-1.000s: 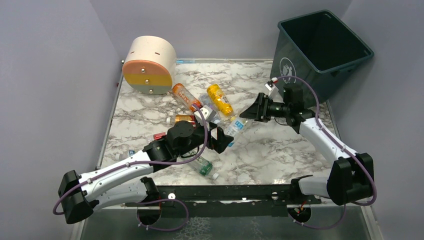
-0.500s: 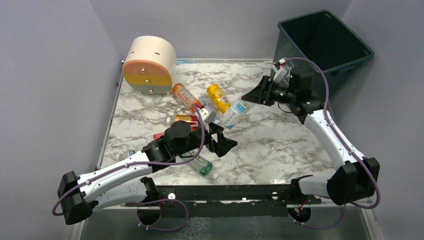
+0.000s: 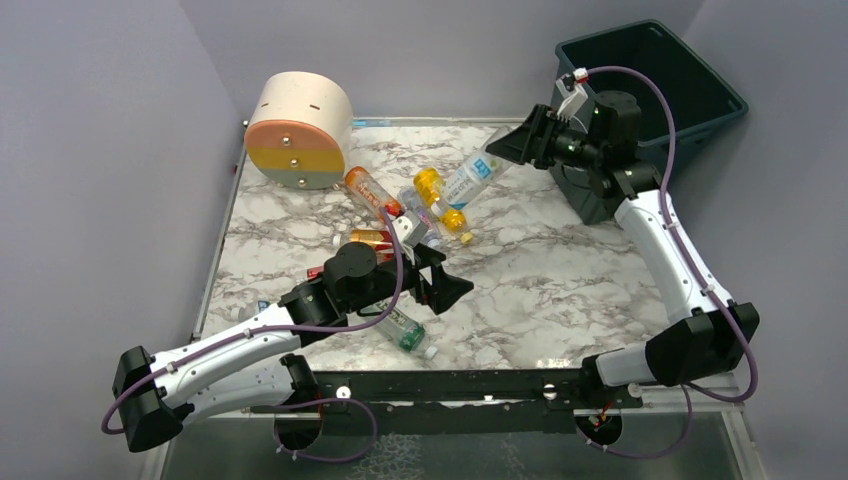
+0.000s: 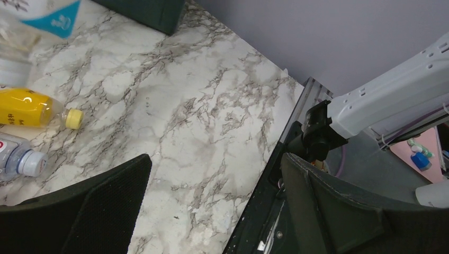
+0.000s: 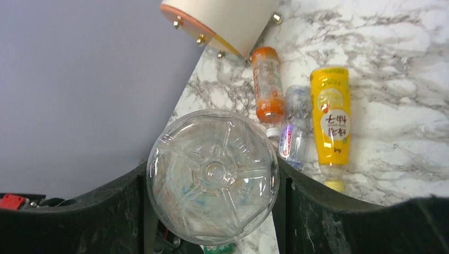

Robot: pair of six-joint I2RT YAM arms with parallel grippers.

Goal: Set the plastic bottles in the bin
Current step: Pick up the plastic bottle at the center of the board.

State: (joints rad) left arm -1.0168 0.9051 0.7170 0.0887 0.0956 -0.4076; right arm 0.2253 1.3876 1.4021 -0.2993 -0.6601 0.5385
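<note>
My right gripper (image 3: 518,146) is shut on a clear bottle with a blue label (image 3: 472,180) and holds it in the air, tilted, just left of the dark teal bin (image 3: 690,75). In the right wrist view the bottle's round base (image 5: 213,169) fills the gap between the fingers (image 5: 339,211). On the marble lie an orange bottle (image 3: 372,193), a yellow bottle (image 3: 440,198), a clear bottle (image 3: 418,215) and a green bottle (image 3: 405,328). My left gripper (image 3: 450,285) hovers open over the table's middle, with only bare marble between its fingers (image 4: 106,206).
A cream cylinder with an orange and green face (image 3: 300,128) stands at the back left. Another small orange bottle (image 3: 365,237) and a red-capped one (image 3: 318,271) lie by my left arm. Purple walls close in the table; a black rail (image 3: 450,385) runs along its near edge.
My right arm has lifted the clear bottle off the table and carried it up and back toward the bin. The left arm has barely moved.
</note>
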